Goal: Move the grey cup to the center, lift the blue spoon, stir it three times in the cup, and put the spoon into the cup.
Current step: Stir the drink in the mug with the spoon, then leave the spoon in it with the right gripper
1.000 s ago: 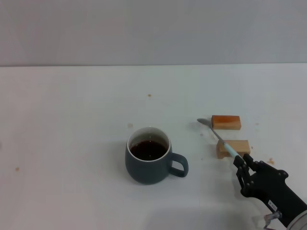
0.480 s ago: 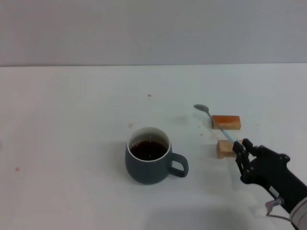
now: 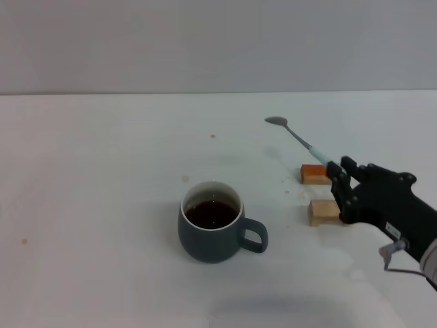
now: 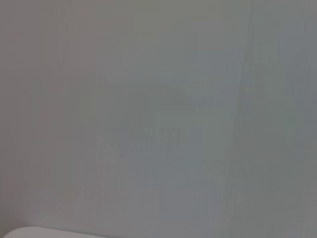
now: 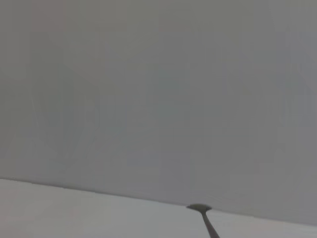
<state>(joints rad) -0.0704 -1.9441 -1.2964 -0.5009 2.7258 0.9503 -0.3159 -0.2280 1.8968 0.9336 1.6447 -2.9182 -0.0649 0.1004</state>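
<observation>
The right gripper [image 3: 336,174] is clamped on the handle end of the blue spoon [image 3: 295,139], held clear of the counter [image 3: 102,171] with its bowl pointing up and away. The grey cup [image 3: 213,222] stands well off to the gripper's left, holding dark liquid.

Risks:
- Spoon pivots in the end grip.
- Bowl strikes the rim, causing spillage.

The left gripper is out of view.

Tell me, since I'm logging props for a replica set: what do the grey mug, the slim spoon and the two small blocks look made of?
The rounded slate-grey mug looks like glazed ceramic, with a white inside and a pale rim. The slim spoon, clamped in the right gripper, has a grey, metal-looking bowl and a pale blue handle, perhaps plastic. The two tan blocks look like bare wood.
</observation>
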